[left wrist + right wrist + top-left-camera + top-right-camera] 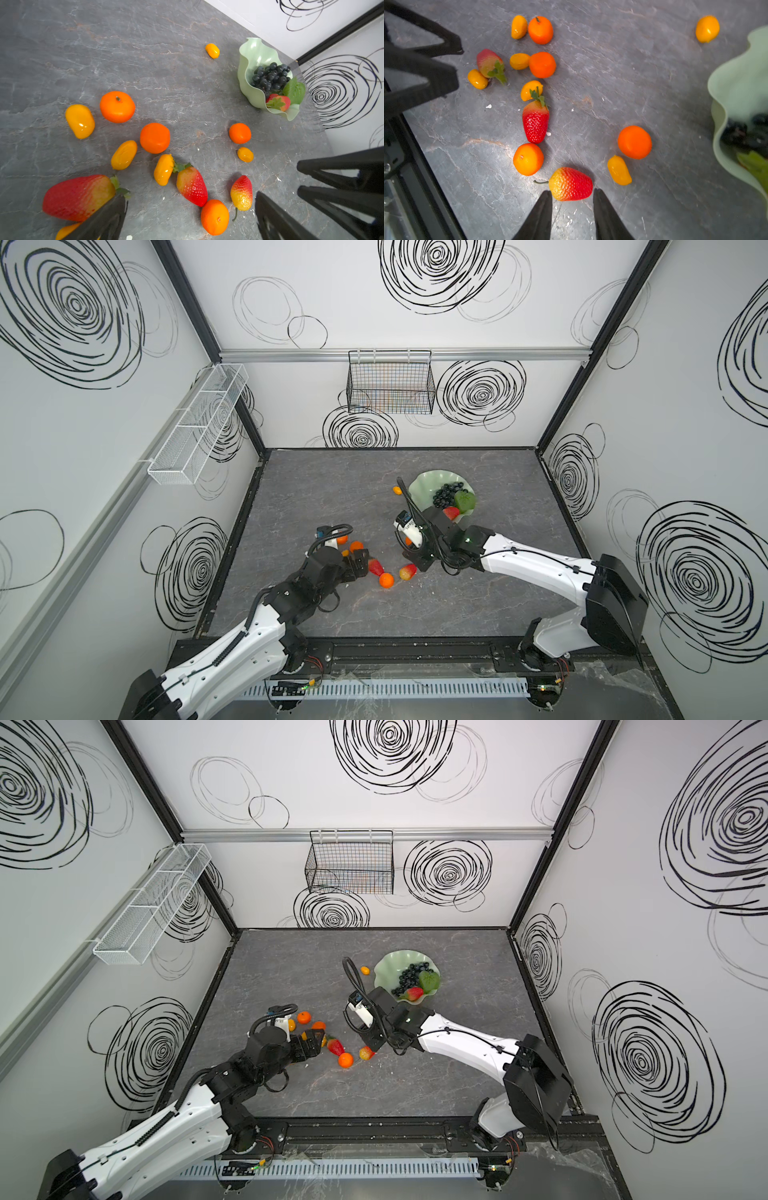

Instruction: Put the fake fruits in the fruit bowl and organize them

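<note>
The mint-green fruit bowl [419,489] [386,969] holds a dark grape bunch [446,493] with a leaf and one strawberry [451,512]. Several tangerines, kumquats and strawberries lie loose on the grey table. My right gripper [572,194] is open, its tips just short of a red-yellow strawberry [571,184] [408,571], with nothing between them. My left gripper [190,196] [357,562] stands wide open low over the fruit cluster. A red strawberry [192,186] and a tangerine [215,217] lie on the table between its fingers. A larger strawberry [79,197] lies beside one finger.
A lone kumquat [397,490] lies just left of the bowl. A tangerine [634,142] and a kumquat [619,170] lie between the cluster and the bowl. A black wire basket [390,385] and a white mesh basket [195,427] hang on the walls.
</note>
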### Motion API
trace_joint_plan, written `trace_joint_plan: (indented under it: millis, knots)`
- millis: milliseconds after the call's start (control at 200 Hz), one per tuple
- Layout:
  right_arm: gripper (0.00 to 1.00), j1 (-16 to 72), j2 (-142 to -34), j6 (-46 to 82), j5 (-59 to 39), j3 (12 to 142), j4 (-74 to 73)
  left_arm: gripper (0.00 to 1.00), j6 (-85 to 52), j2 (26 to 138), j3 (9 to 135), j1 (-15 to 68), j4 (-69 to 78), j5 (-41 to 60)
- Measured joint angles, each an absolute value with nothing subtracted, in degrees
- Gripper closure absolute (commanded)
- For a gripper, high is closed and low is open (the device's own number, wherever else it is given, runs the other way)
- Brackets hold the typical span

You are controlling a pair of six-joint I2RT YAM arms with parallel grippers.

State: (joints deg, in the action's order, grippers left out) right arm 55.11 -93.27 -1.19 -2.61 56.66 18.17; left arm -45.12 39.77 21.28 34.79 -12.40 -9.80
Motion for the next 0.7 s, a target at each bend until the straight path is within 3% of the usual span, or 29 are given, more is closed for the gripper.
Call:
trace_joint_plan:
  millis: [345, 700]
  knots:
    - [0.62, 63.8, -94.5, -26.9, -0.9, 51.9, 13.7, 0.01, -46.9, 35.4, 17.9, 23.2, -13.5, 0.6]
    - [0.61, 64.7, -101.9, -37.6, 3.9, 53.7, 14.0, 0.01, -49.0, 34.8, 14.0, 15.3, -9.9, 11.1]
